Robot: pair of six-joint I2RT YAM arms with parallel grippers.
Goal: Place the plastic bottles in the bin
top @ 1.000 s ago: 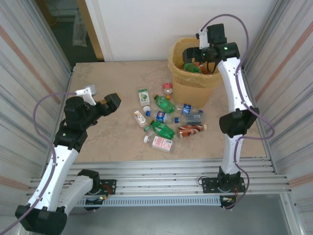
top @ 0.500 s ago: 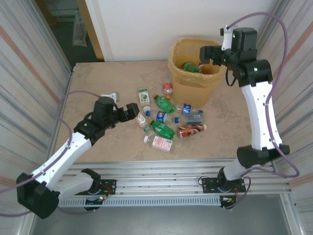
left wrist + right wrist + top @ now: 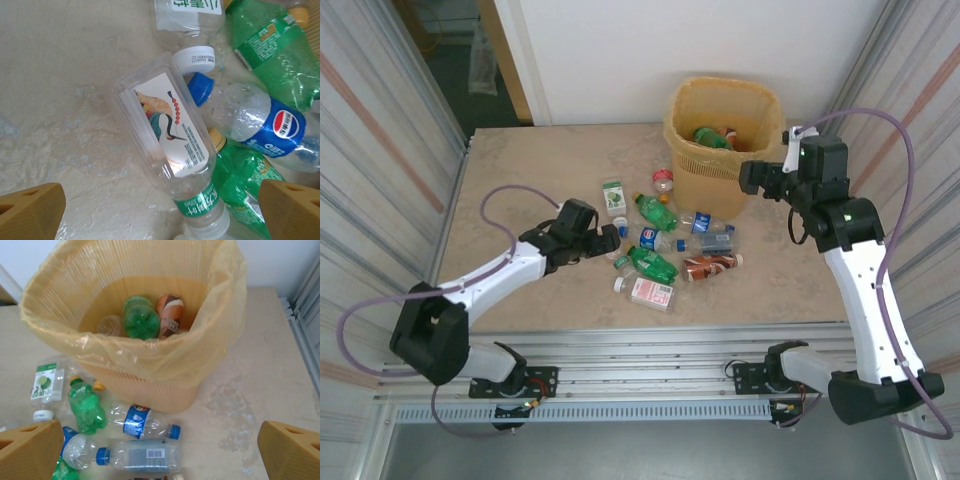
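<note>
My left hand hangs wide open low over the worktop, at the 9 o'clock edge of the heap of plastic bottles. In my left wrist view its two tan fingertips stand far apart, touching nothing. Between them lies a clear bottle with a crane on its label, its white cap pointing to 5 o'clock. Just beside it, at 3 o'clock, lies a clear Pepsi bottle with a blue cap, and at 1 o'clock a green bottle. My right hand is open too and holds nothing. It sits at about 4 o'clock of the bin, outside the rim. From my right wrist I look into the yellow liner, where a green bottle and a brown-labelled one lie side by side. More bottles lie on the worktop at the bin's 7 o'clock foot.
</note>
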